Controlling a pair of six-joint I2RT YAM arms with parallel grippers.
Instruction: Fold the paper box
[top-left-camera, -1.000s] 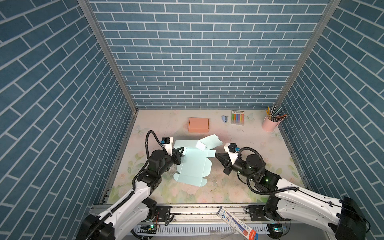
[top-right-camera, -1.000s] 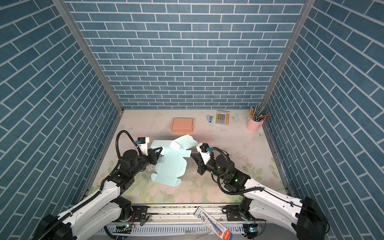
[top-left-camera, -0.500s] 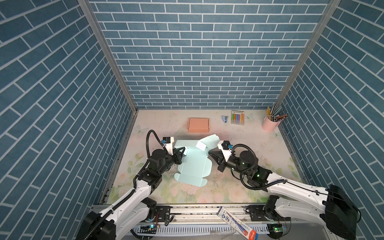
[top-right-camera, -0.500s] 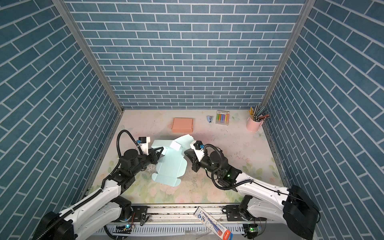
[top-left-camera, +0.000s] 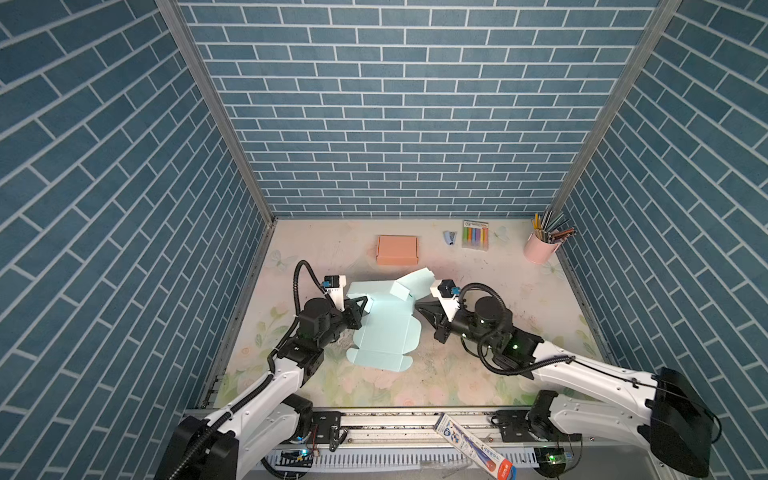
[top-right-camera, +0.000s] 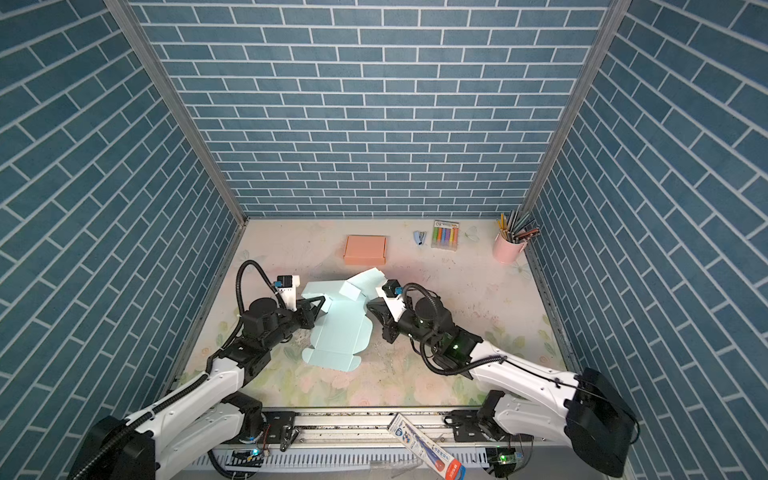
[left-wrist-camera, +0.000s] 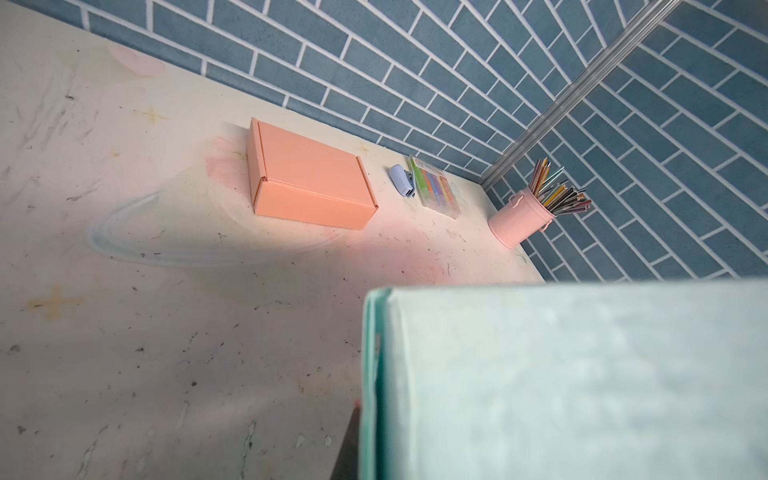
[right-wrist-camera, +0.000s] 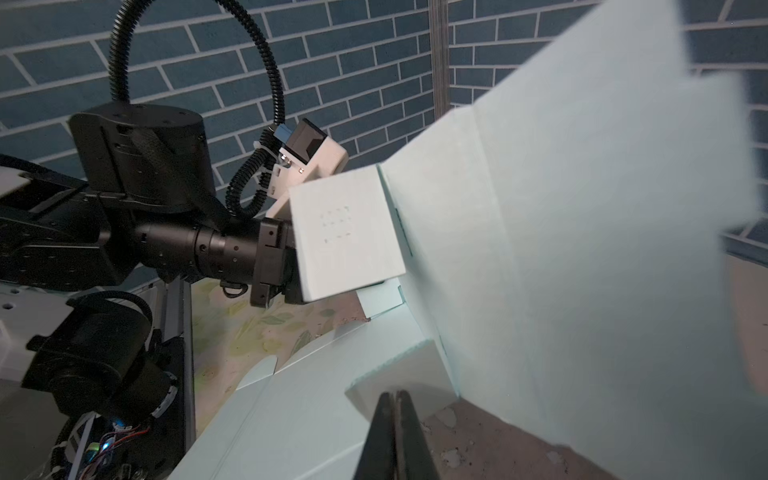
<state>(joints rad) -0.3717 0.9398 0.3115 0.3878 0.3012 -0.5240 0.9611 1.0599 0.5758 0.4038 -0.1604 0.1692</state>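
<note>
The pale teal paper box (top-left-camera: 386, 332) lies mostly flat mid-table. Its long axis runs from the near edge to the back wall, and its far flaps are lifted. At its left edge the left gripper (top-left-camera: 362, 302) is clamped on a raised side flap. At its right, the right gripper (right-wrist-camera: 394, 401), jaws pressed together, has its tip at a small flap. Beyond it on the floral table (top-left-camera: 478, 374) sits an orange box (top-left-camera: 397, 249), then blue brick walls (top-left-camera: 415, 124).

Left arm (top-left-camera: 266, 390) and right arm (top-left-camera: 590, 374), glossy white shells over black joints, ribbed black cable (top-left-camera: 296, 282) looping at each wrist, white camera housing (top-left-camera: 336, 286) with blue plug, small green light (top-left-camera: 515, 345), slim dark tapered right gripper (right-wrist-camera: 394, 401), screw holes dotting black motor casings (right-wrist-camera: 137, 141).
</note>
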